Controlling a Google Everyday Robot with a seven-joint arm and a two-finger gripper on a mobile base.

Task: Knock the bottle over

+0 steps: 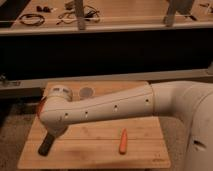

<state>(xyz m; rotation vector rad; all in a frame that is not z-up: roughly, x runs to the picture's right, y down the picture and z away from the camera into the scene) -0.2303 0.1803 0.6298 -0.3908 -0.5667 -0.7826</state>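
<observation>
The bottle shows as a small round greyish shape with a pale rim at the back of the wooden table, just behind my white arm. Whether it stands or lies I cannot tell. My arm stretches from the right across the table to the left. The gripper is the dark end pointing down and left, high over the table's front left part. It is well to the front left of the bottle and apart from it.
An orange carrot-like piece lies on the table at the front middle. A dark gap and a long shelf with cables and posts run behind the table. The robot's white body fills the right side.
</observation>
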